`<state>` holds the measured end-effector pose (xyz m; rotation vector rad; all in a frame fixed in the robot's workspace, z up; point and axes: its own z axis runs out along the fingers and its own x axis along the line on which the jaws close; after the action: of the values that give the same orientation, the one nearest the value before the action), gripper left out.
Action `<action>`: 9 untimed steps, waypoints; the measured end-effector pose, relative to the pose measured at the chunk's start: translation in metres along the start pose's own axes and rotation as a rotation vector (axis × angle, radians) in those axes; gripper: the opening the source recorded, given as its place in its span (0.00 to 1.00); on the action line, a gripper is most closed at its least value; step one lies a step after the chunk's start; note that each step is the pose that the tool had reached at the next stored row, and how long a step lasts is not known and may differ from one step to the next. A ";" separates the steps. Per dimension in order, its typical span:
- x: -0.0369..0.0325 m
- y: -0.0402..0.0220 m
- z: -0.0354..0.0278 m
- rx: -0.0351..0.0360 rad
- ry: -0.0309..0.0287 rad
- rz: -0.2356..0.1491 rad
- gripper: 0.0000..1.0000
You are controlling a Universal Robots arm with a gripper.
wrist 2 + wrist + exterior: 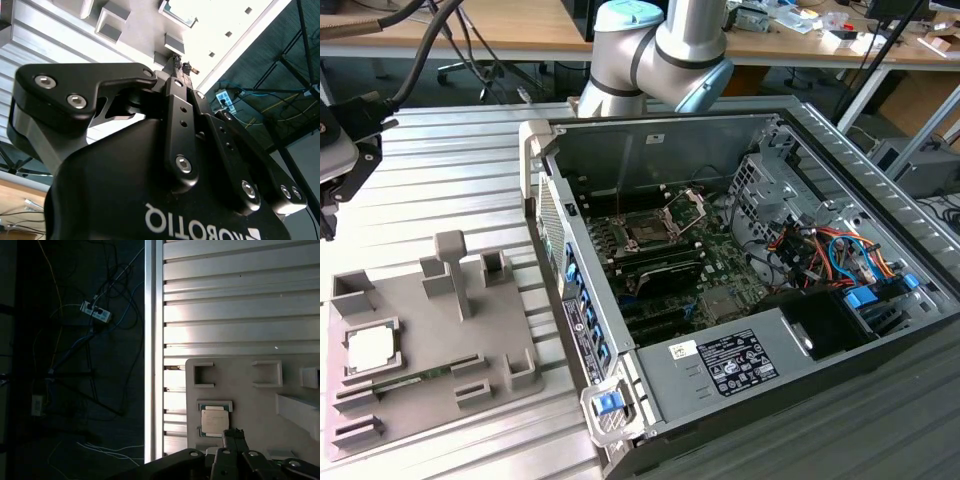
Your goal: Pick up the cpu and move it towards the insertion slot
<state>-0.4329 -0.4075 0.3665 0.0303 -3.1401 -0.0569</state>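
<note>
The jaws are pressed together with nothing between them, their tips well above the cpu (215, 421). It lies flat in a square recess of the grey tray (240, 385) on the ribbed metal counter (225, 300). The insertion slot (648, 232) sits well apart, inside the open computer case (650, 150).

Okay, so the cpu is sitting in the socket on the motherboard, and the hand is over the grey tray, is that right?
Not quite. The cpu lies in a recess of the grey tray, not in the insertion slot, as the first wrist view shows. The hand is indeed over the grey tray, high above the cpu.
</note>
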 end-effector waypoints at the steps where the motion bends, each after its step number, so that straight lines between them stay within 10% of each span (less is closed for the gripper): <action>1: 0.0001 0.0000 0.0004 0.0000 0.0001 0.000 0.11; 9: 0.0002 -0.0001 0.0051 0.0000 0.0001 0.000 0.11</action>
<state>-0.4331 -0.4074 0.3614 0.0300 -3.1400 -0.0568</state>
